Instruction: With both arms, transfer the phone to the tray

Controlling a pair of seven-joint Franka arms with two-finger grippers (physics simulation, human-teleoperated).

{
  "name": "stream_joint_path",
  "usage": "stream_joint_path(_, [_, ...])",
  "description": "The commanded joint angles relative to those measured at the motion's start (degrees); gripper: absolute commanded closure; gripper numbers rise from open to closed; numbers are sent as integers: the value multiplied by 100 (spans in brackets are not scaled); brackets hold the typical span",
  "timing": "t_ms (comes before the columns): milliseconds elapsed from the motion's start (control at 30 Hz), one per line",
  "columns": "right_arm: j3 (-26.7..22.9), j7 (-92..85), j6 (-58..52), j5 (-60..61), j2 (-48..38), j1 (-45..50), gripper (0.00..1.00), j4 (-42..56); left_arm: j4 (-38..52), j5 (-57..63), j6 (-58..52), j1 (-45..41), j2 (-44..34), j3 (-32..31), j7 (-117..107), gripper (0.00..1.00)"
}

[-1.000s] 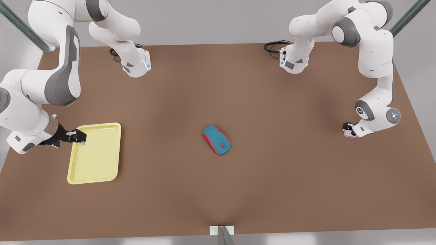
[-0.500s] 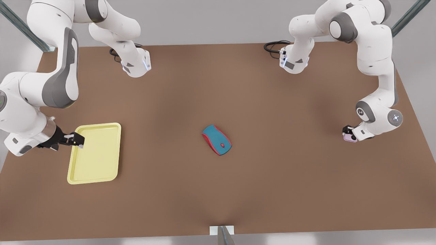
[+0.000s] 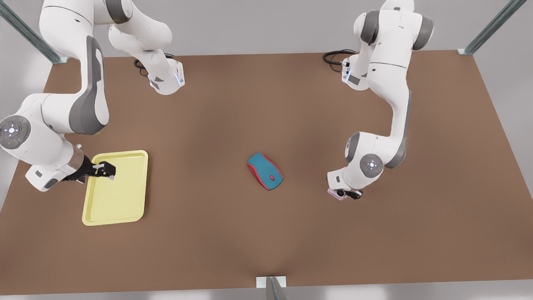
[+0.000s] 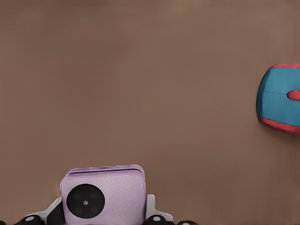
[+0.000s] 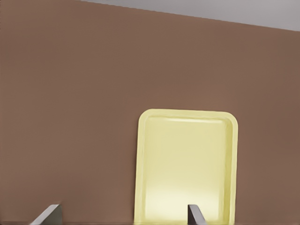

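Observation:
The pale lilac phone (image 3: 334, 193) with its dark round lens hangs just above the table in my left gripper (image 3: 345, 193), which is shut on it, to the front view's right of the mouse. In the left wrist view the phone (image 4: 105, 197) sits between the fingers of the left gripper (image 4: 103, 216). The yellow tray (image 3: 118, 200) lies at the front view's left. My right gripper (image 3: 109, 171) hovers open over its far left corner. From the right wrist, the tray (image 5: 187, 159) lies ahead of the spread right gripper (image 5: 123, 216).
A teal-and-red mouse (image 3: 265, 171) lies mid-table between the phone and the tray, also seen from the left wrist as the mouse (image 4: 281, 99). Both arm bases stand at the far table edge. A small metal bracket (image 3: 270, 285) sits at the near edge.
My left arm has swung the phone from the front view's far right toward the middle, close to the mouse. The right gripper has slid slightly further over the tray.

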Motion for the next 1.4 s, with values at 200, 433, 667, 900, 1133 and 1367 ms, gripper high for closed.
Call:
stream_joint_path(200, [9,-32,190,-63,-103,10,0,-237,2240,-41,-670,-605,1346,-896,-6032,27])
stream_joint_path(433, [9,-23,199,-63,-103,2,0,-281,2618,-49,999,-720,1839,-1063,-7271,27])
stream_joint_path(667, [27,-23,190,-63,-68,2,0,-246,2996,-41,2441,-614,2463,-1107,-8071,27])
stream_joint_path(900, [27,-23,199,-72,-51,-7,0,-237,3277,-41,3285,-711,3096,-1124,-8335,27])
stream_joint_path(1133, [27,-32,190,-63,-59,-7,0,-237,3374,-41,3795,-1062,3351,-1133,-8414,18])
stream_joint_path(1367, [27,-14,199,-55,-51,-16,0,-228,3383,-32,3786,-1019,3131,-1107,-8642,0])
